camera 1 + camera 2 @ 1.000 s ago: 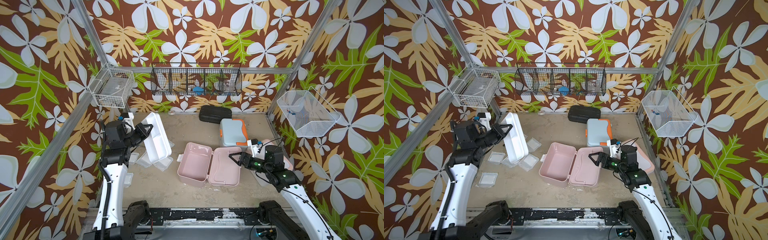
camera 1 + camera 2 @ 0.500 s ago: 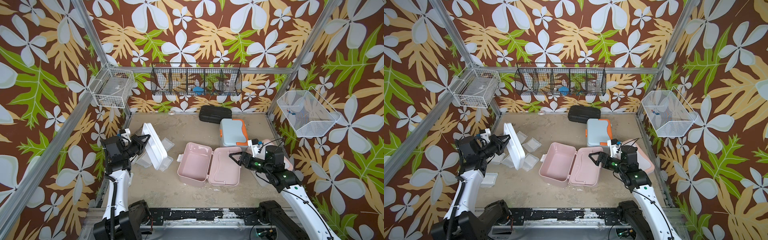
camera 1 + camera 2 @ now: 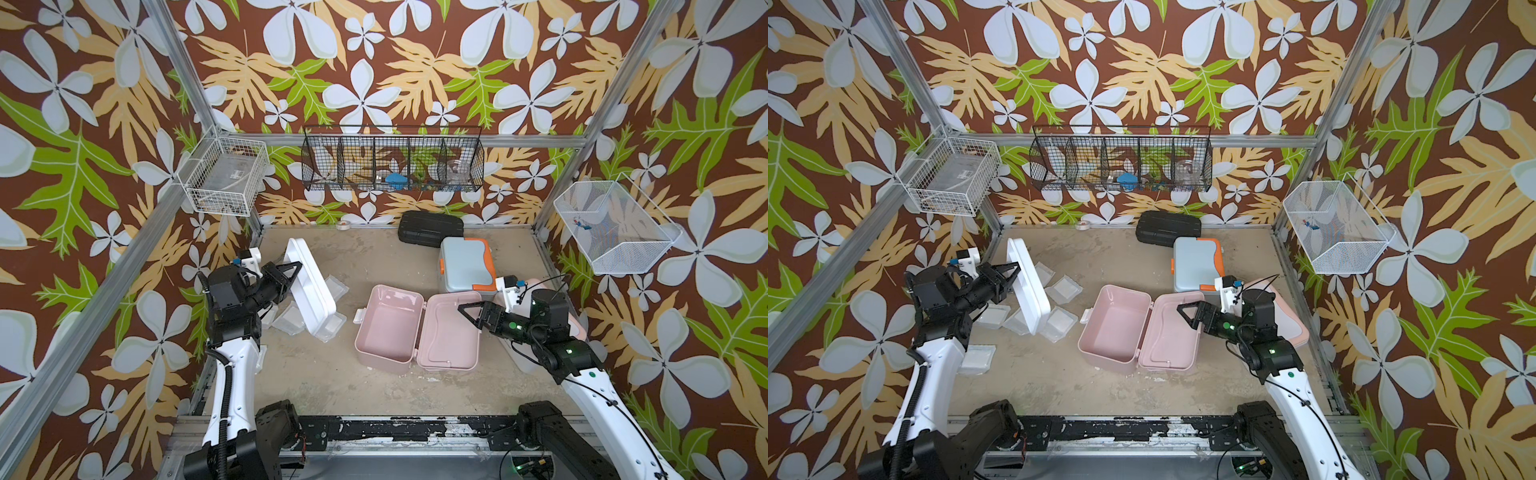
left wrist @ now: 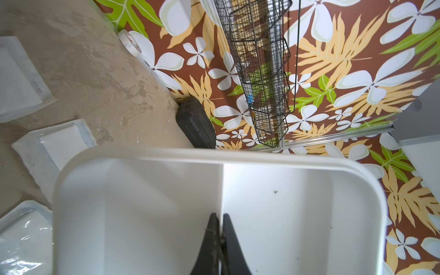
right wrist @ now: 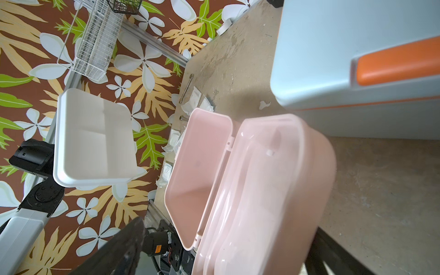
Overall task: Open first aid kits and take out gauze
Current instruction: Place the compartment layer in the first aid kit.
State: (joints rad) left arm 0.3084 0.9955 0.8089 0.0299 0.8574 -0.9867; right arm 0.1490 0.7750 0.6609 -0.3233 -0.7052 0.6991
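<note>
The left gripper point(image 3: 293, 270) is pinched tight on the thin central rib of a white divided tray point(image 3: 309, 291). In the left wrist view its two black tapered fingers point(image 4: 212, 238) are pressed together on that rib. The tray is smooth matte plastic with rounded corners. It is held steeply tilted in the air, with its lower end above the gauze point(image 3: 291, 322). The gauze is flat white squares in crinkled clear wrap, scattered on the mottled beige table point(image 3: 332, 395) below the tray, near the left arm. The right gripper point(image 3: 471, 318) is spread wide and holds nothing, poised above the lid of the pink kit point(image 3: 388, 328), which lies open with its glossy base and lid side by side. The light blue kit point(image 3: 465, 264), trimmed in orange, sits closed just behind, near a black ribbed case point(image 3: 430, 226).
</note>
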